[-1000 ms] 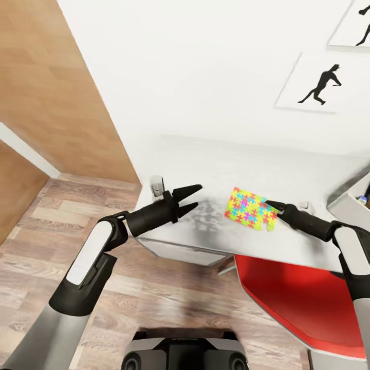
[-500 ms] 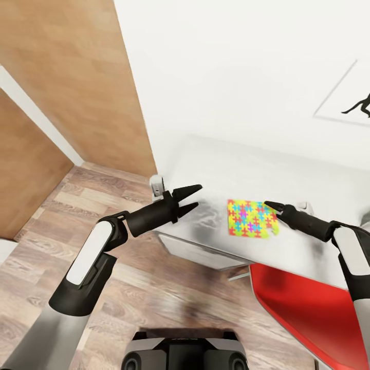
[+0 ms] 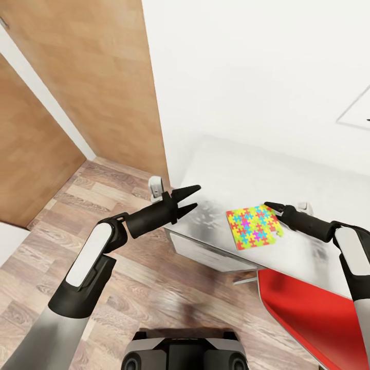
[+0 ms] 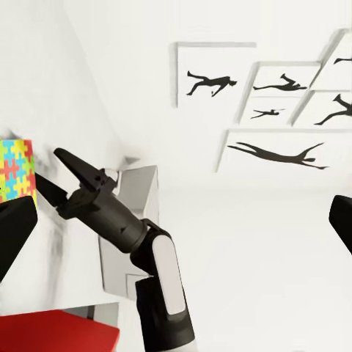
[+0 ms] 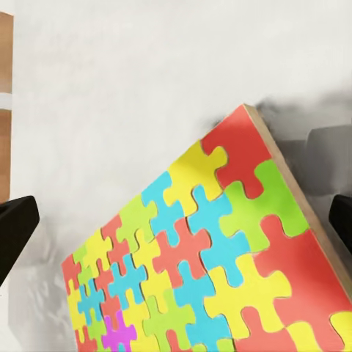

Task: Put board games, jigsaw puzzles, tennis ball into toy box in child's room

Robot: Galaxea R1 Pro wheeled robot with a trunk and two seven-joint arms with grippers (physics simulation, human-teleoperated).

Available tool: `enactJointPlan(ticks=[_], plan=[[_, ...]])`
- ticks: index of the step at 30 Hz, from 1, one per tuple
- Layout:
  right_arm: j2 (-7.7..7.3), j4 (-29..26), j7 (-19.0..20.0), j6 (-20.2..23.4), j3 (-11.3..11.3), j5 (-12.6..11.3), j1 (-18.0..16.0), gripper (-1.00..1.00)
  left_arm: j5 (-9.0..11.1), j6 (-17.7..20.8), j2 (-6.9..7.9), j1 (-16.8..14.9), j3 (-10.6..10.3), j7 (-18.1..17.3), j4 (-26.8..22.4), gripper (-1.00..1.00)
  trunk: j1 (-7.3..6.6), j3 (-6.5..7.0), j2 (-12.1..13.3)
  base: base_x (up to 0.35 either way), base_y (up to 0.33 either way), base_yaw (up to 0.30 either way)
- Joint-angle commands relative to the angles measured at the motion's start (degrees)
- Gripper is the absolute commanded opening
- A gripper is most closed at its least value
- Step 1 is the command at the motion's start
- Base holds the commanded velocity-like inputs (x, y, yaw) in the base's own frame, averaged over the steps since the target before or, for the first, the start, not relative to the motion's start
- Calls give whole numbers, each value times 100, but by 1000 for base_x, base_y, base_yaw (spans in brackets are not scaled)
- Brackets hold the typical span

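White table (image 3: pixel 221 177) against the white wall, shiny gray top. Flat on it, near the front edge: one jigsaw puzzle (image 3: pixel 254 226), a square board full of bright pieces in red, yellow, green, blue and pink, turned a bit crooked. Bare tabletop all around the board. Under and beside the table, brown wood floor (image 3: pixel 61 216).

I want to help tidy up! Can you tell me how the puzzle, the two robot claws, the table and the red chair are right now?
jigsaw puzzle: lying flat on the table, not held.
left gripper: open, empty, over the table's corner.
right gripper: open, empty, at the puzzle's far corner.
table: white, holding the puzzle.
red chair: pushed up to the table.
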Motion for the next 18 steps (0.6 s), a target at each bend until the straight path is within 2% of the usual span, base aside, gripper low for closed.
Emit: enactJointPlan(ticks=[1,11,18], plan=[[2,10,36,9,199,161,1,100,60,5,2,-5,-5,51,-4,100,5,-8,-7,0,0,38],[3,10,38,27,207,161,1,100,58,-34,3,75,18,26,-6,100,5,-8,-7,-3,0,13],[3,10,38,31,224,161,1,100,59,-39,7,82,21,21,-7,100,5,-8,-7,-101,0,3]])
